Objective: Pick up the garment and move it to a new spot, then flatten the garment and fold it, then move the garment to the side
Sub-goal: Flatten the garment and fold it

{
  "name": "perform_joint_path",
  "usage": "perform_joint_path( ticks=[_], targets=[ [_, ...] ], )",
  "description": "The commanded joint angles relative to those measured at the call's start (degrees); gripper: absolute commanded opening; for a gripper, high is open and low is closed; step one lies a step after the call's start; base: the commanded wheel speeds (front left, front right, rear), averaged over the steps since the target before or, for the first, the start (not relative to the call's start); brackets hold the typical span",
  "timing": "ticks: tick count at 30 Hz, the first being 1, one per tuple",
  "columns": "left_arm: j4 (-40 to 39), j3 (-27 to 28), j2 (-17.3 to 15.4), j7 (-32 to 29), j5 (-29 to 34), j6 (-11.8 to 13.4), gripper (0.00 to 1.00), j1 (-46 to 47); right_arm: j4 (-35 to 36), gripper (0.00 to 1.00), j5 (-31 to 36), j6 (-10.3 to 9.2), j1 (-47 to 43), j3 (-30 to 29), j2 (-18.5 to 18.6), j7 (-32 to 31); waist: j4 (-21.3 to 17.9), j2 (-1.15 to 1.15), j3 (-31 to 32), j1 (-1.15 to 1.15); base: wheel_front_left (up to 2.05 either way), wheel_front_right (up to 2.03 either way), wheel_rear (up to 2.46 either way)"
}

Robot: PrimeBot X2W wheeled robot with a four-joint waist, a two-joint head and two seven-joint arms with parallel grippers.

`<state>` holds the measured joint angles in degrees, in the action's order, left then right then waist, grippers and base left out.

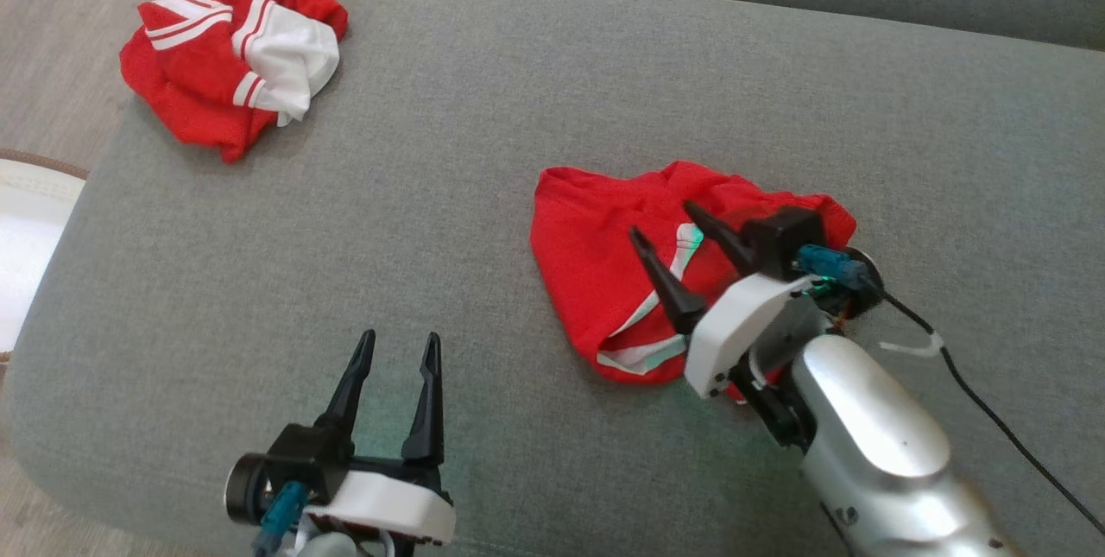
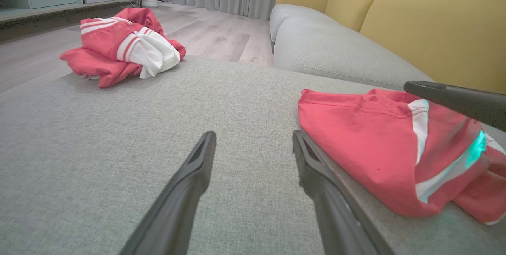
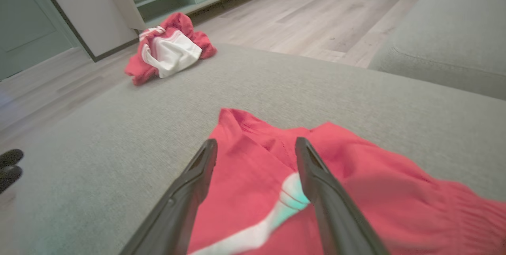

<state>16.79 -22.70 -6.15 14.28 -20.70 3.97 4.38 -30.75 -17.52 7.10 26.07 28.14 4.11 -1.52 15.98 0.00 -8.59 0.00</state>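
I see the red garment [image 1: 587, 255] lying crumpled in a loose heap right of centre on the grey sofa seat [image 1: 518, 108], its white side stripe showing and its folds uneven, not flattened. My right end effector [image 1: 663, 222] sits over its right half with its fingers spread, pinching nothing; I cannot tell whether the tips touch the cloth. My left end effector [image 1: 400, 341] is also spread and empty, above bare cushion just left of the garment. A second red-and-white garment [image 1: 216, 65] is bunched at the far left corner of the seat, well apart. A black cable [image 1: 993, 410] trails across the cushion beside my right arm.
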Motion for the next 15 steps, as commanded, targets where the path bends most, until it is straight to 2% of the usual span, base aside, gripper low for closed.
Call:
perform_joint_path(
  ticks=[1,9,15],
  targets=[
    [-1.7,1.7,-0.2,0.7,-0.6,0.0,1.0,1.7,1.3,1.0,0.5,0.39,0.5,-0.3,-1.2,0.6,-0.1,0.0,-0.1,0.0,0.0,0.0,0.0],
    [-1.6,1.5,0.0,0.7,-0.5,-0.2,1.0,2.1,-2.6,1.0,0.1,0.39,0.3,-3.5,-1.2,-0.6,0.2,0.0,-0.7,0.0,0.0,0.0,0.0],
    [-1.3,1.3,0.1,0.7,-0.4,-0.4,1.0,2.2,-4.4,1.0,-1.4,0.39,0.2,-2.2,-1.2,-0.8,0.8,0.0,-0.7,0.0,0.0,0.0,0.0]
  ],
)
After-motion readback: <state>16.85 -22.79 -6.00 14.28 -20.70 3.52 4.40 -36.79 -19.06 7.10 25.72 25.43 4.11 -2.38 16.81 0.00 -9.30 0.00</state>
